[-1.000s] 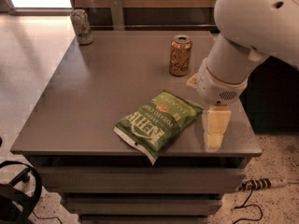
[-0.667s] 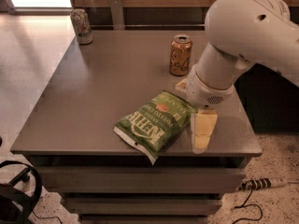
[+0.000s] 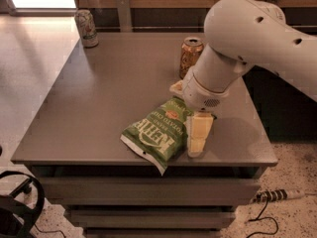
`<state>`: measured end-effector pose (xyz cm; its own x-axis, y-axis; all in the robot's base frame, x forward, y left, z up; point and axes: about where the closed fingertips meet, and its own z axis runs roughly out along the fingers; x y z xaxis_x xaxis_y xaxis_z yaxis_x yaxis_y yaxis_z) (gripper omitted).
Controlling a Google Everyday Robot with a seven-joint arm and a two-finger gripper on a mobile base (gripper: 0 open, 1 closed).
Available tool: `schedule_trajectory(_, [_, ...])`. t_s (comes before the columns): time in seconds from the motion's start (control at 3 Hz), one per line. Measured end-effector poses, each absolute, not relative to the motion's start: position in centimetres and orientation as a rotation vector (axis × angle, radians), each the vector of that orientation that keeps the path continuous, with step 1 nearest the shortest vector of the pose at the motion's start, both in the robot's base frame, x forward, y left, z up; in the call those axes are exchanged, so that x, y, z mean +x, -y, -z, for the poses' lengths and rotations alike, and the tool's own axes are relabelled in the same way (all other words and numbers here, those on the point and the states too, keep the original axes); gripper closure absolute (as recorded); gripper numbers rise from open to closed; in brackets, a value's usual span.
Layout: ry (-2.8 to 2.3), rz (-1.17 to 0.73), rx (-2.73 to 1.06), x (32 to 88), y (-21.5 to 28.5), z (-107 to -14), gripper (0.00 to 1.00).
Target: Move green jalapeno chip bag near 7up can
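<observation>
The green jalapeno chip bag [image 3: 156,133] lies flat near the front edge of the grey table [image 3: 99,103], with white "Kettle" lettering. The 7up can [image 3: 86,28] stands upright at the table's far left corner, well away from the bag. My gripper [image 3: 197,135] hangs from the large white arm and reaches down at the bag's right edge, its cream finger [image 3: 198,133] touching or overlapping the bag's side.
A gold-brown can [image 3: 190,56] stands at the back of the table, just behind the arm. The white arm [image 3: 247,38] fills the upper right. A power strip and cables [image 3: 270,197] lie on the floor at the right.
The arm and gripper have moved left, from the table's right edge up against the chip bag's right side. The bag and cans have not moved.
</observation>
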<state>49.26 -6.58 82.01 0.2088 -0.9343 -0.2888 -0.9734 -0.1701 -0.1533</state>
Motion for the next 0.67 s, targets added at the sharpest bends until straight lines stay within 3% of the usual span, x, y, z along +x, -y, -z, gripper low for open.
schedule_trajectory(0.33, [-1.745,-0.211,-2.192,50.03,5.01,-81.81,0.0])
schedule_trajectory(0.67, [-1.747,-0.207,-2.193,49.92,5.07,-81.87,0.17])
